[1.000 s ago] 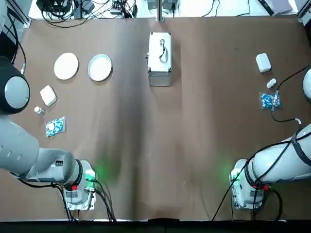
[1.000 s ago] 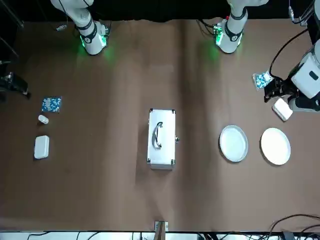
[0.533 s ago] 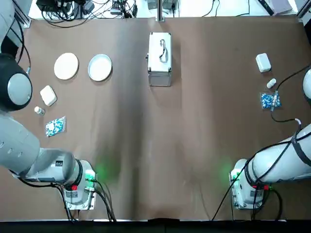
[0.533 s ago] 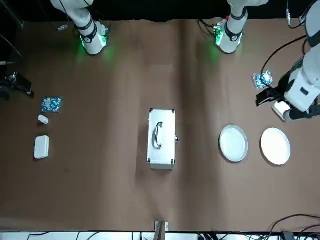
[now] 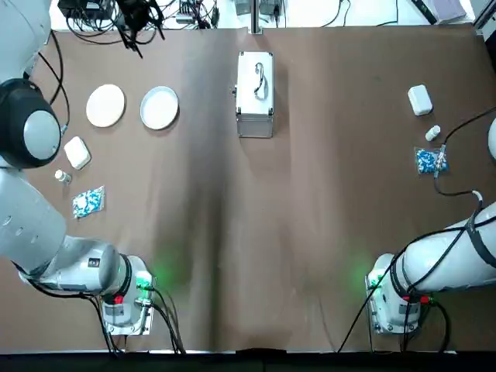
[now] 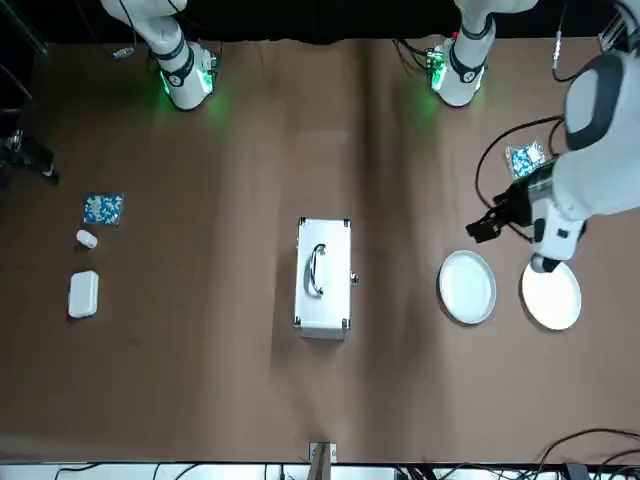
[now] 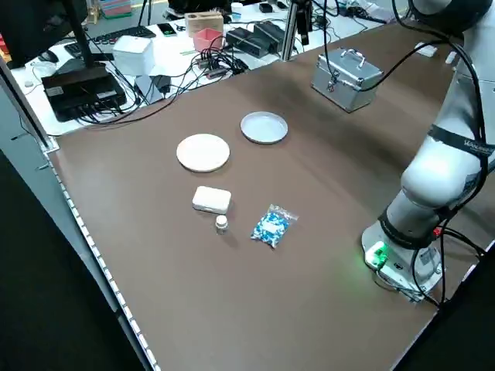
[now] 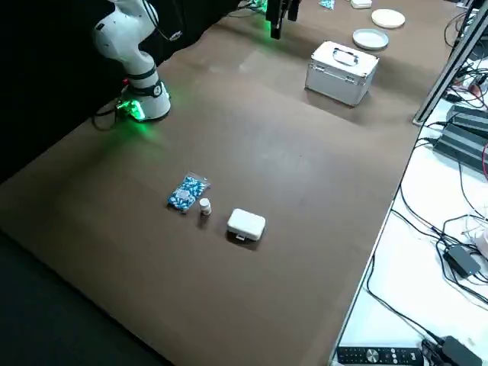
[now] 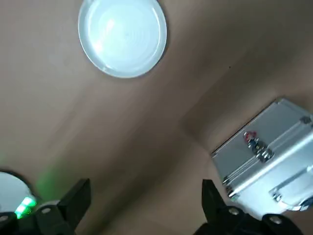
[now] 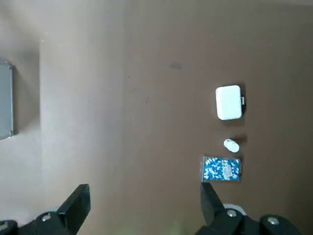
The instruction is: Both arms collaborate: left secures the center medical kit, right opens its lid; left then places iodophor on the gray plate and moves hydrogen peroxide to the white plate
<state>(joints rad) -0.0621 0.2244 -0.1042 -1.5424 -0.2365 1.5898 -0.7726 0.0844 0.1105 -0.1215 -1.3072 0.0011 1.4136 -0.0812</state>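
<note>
We see the left gripper point(image 6: 482, 228) hanging above the gray plate point(image 6: 467, 287), jaws wide; medical kit point(image 6: 323, 277) shut; right gripper point(image 10: 142, 215) high, jaws wide.

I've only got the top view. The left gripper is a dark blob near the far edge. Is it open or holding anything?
Observer: The left wrist view shows the left gripper open and empty, with the gray plate and the medical kit under it.
Operator: Is the kit's lid up at all?
Observer: No, the lid is shut; that view shows a latch with a red mark on its side.
Operator: And the right gripper? I can't find it.
Observer: The right wrist view shows the right gripper open, above a white box, a small bottle and a blue packet.
</note>
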